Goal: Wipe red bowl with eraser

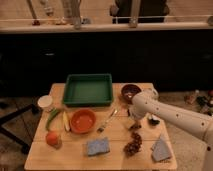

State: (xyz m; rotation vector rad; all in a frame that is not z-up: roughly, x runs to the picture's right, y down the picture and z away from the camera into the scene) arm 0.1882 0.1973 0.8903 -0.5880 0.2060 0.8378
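Hanging right of the red bowl, the gripper sits over the eraser, grasp indiscernible.

Gripper low over table, eraser right under it, fork then red bowl off to its left.

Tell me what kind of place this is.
Probably a robot test area in a lab or office: a lone wooden table staged with a green tray, a red bowl and a sponge, a railing behind. The gripper hangs over the table beside the fork.
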